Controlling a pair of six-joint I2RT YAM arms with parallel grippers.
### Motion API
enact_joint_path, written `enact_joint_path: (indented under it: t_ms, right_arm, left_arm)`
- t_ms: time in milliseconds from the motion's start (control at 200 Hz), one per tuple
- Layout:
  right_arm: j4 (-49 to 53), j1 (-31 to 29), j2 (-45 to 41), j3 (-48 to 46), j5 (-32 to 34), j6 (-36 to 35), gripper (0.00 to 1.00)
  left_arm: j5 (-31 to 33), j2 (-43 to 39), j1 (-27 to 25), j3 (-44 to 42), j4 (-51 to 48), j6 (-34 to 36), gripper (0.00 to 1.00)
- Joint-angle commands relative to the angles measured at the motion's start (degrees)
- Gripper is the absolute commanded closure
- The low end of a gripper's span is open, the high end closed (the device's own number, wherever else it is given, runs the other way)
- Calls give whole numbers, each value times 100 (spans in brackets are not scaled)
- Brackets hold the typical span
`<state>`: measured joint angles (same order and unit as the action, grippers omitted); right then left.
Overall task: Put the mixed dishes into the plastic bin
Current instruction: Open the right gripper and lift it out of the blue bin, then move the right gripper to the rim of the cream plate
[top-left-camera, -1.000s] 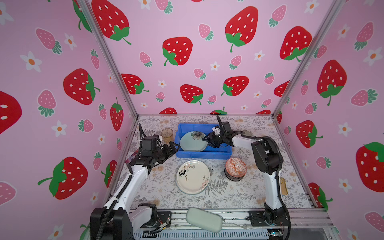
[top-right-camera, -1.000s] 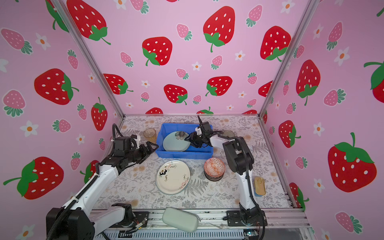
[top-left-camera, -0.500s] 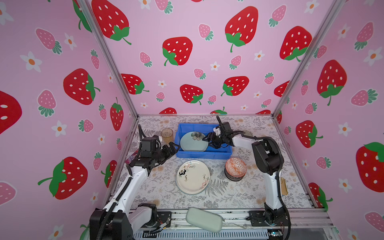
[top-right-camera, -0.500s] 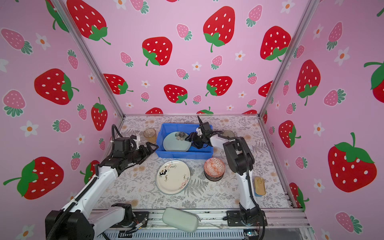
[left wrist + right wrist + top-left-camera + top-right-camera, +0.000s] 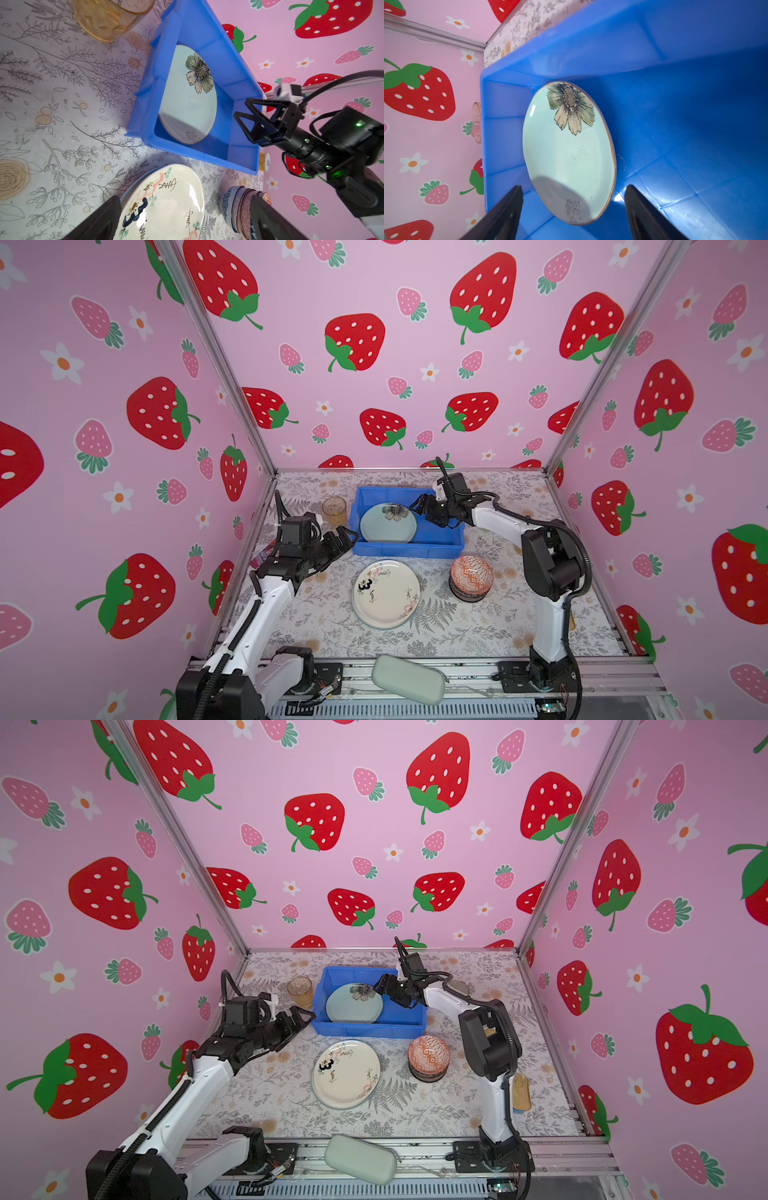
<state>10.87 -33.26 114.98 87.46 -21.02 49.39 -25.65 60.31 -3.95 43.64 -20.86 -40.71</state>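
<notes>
In both top views the blue plastic bin (image 5: 407, 549) (image 5: 370, 1029) stands at the back middle. A pale green floral plate (image 5: 387, 524) (image 5: 354, 1004) (image 5: 569, 153) lies in its left half, free of any grip. My right gripper (image 5: 419, 510) (image 5: 384, 990) (image 5: 573, 190) hangs open just right of that plate, over the bin. A cream-white plate (image 5: 386, 593) (image 5: 166, 203) and a bowl stack topped by an orange bowl (image 5: 471, 574) sit in front of the bin. An amber tumbler (image 5: 334, 510) stands left of it. My left gripper (image 5: 347, 537) (image 5: 185, 207) is open and empty, near the bin's left front corner.
A grey-green pouch (image 5: 407, 678) lies on the front rail. A purple bag (image 5: 262, 558) pokes out at the left wall behind my left arm. A tan oblong thing (image 5: 521, 1092) lies by the right edge. The right arm's elbow (image 5: 548, 568) stands beside the bowl stack.
My right gripper's jaws have spread wider over the bin. The green plate stays where it was, and the left arm has hardly shifted.
</notes>
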Motion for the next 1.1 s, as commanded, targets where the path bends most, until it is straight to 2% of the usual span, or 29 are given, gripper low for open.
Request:
enact_joint_path:
  t_ms: [0,45,165,375,460,540,705,900,1096]
  right_arm:
    - [717,-170,-411,359,582,-657,6]
    - [985,-264,-525,437,805,-889,0]
    - [1529,-567,-878,589,1417,-1396,1]
    - [2014,-1014,-1685,172,1763,-1804,2]
    - [2012,-1172,-2129,-209,1707,-1871,5]
    - [2019,-1321,-2510,-595,1661,-1853,8]
    - [2225,-1640,-3027,-1288,1652,-1643,13]
    - [1910,-1891,-3504,-2295,1377,-1239,16]
    - [1536,-1998,-3660,-2870,1059,-995,18]
  left_arm:
    - [175,-121,35,237,-699,53,1]
    - [249,-168,38,309,-945,85,1]
    - [572,-320,39,493,-1659,227,1]
    - [733,-869,-46,254,-2104,213,1]
    - [680,-1067,-225,-12,-1951,-21,1]
    - [741,-1179,-601,-260,-1715,-297,0]
    - [1296,-1285,-1429,-541,-1468,-705,0]
    - [1500,-1261,-1735,-893,-1269,-864,2]
    - [1351,-1171,-1787,-1138,-922,-966,3]
